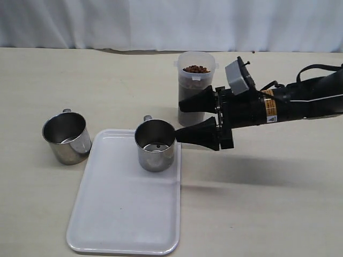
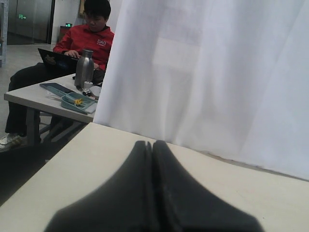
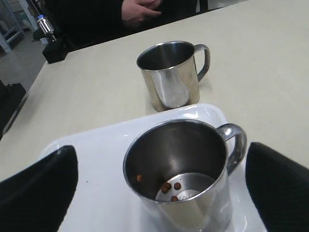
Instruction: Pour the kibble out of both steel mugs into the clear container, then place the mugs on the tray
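Note:
One steel mug [image 1: 155, 145] stands upright on the far right corner of the white tray [image 1: 123, 214]. A few kibble pellets [image 3: 171, 185] lie in its bottom. My right gripper [image 1: 179, 120] is open just to the right of this mug. In the right wrist view its fingers [image 3: 41, 188] stand on either side of the mug [image 3: 193, 159], apart from it. The second mug [image 1: 67, 138] stands on the table left of the tray. The clear container [image 1: 197, 88], with kibble [image 1: 196, 69] near its rim, stands behind the right gripper. My left gripper [image 2: 152, 145] is shut on nothing, over bare table.
A white curtain [image 1: 171, 24] hangs along the table's far edge. In the left wrist view a person [image 2: 89, 36] in red sits at another table [image 2: 43, 99] with a laptop and a steel bottle [image 2: 84, 67].

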You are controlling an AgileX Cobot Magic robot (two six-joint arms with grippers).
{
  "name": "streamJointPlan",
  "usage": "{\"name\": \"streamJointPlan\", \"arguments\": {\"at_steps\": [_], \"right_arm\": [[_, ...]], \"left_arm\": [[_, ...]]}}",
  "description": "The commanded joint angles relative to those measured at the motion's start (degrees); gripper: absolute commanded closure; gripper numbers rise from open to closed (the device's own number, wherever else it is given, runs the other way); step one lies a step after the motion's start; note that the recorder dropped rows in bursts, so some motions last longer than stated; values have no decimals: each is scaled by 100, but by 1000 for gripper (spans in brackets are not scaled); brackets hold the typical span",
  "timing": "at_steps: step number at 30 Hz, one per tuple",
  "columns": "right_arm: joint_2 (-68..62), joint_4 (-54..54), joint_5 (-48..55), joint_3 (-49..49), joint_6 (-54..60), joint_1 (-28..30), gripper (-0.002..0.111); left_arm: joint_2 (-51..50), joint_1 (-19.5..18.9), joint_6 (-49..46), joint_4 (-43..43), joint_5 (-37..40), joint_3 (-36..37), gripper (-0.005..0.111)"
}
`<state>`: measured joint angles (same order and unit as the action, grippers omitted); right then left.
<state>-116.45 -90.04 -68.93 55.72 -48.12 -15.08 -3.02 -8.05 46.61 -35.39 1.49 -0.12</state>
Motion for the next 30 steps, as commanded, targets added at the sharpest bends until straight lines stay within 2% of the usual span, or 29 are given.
{"name": "streamJointPlan", "arguments": {"at_steps": [1, 7, 9, 10, 12, 14, 15, 23, 30], "right_arm": [[108, -190, -103, -6, -530, 96, 41], [108, -358, -103, -6, -742, 96, 41], [108, -358, -103, -6, -1230, 96, 46], [108, -358, -103, -6, -1457, 96, 51], [133, -439, -103, -6, -1961, 96, 72], [236, -558, -103, -6, -2012, 109, 99], [314, -600, -103, -6, -2005, 109, 103], [1603, -89, -103, -492, -2130, 109, 103], [3421, 1242, 1648, -1633, -1829, 109, 103]], "left_arm": [[15, 22, -10, 1, -56, 12, 107], [15, 22, -10, 1, -56, 12, 107], [15, 22, -10, 1, -56, 12, 107], [15, 22, -10, 1, -56, 12, 107], [15, 22, -10, 12, -56, 12, 107], [15, 22, -10, 12, -56, 12, 107], [15, 22, -10, 12, -56, 12, 107], [15, 22, -10, 12, -56, 12, 107], [15, 22, -10, 12, -56, 12, 107]]}}
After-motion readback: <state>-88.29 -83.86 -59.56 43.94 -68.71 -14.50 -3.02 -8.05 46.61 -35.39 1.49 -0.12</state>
